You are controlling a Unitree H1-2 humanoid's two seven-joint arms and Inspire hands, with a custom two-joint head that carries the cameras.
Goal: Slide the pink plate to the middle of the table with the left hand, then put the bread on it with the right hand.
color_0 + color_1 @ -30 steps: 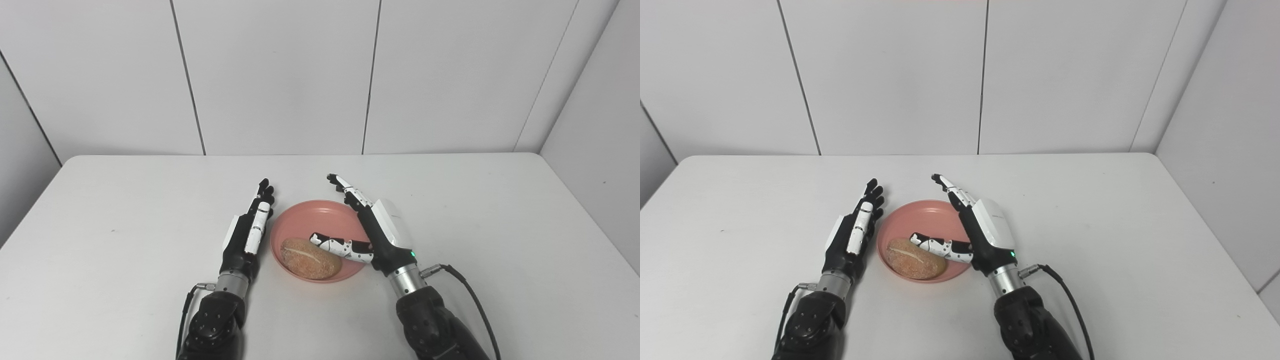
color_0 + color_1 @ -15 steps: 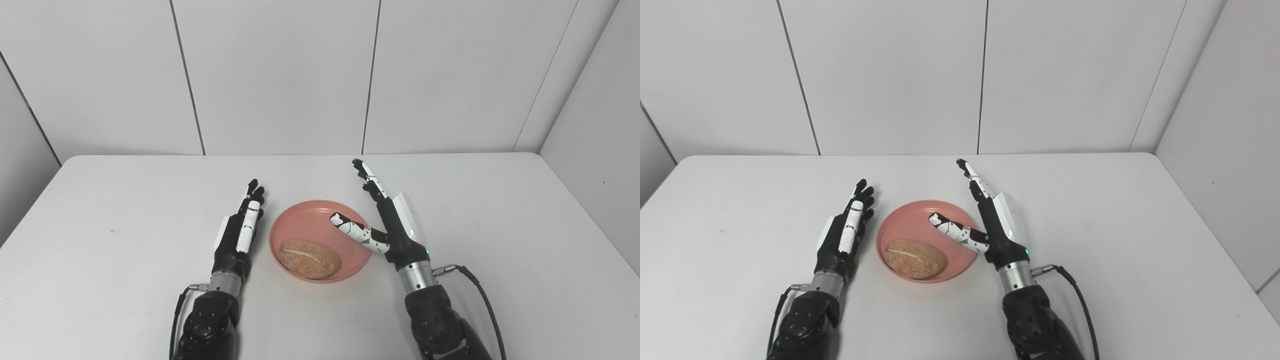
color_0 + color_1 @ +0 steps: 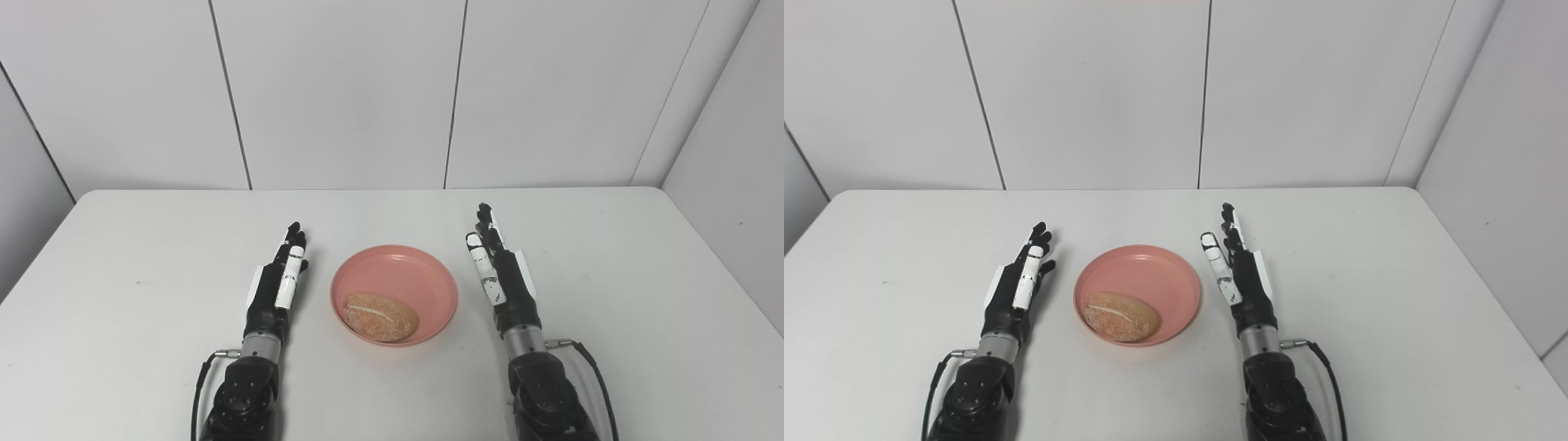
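Resting near the front rim of one pink plate (image 3: 394, 275) mid-table (image 3: 122, 245): one bread roll (image 3: 380, 316). Two hands flank it, left hand (image 3: 275, 288) and right hand (image 3: 503, 278), fingers straight, holding nothing.

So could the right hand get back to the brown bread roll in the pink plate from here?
Probably yes: the right hand is open beside the pink plate, with nothing covering the brown bread roll.
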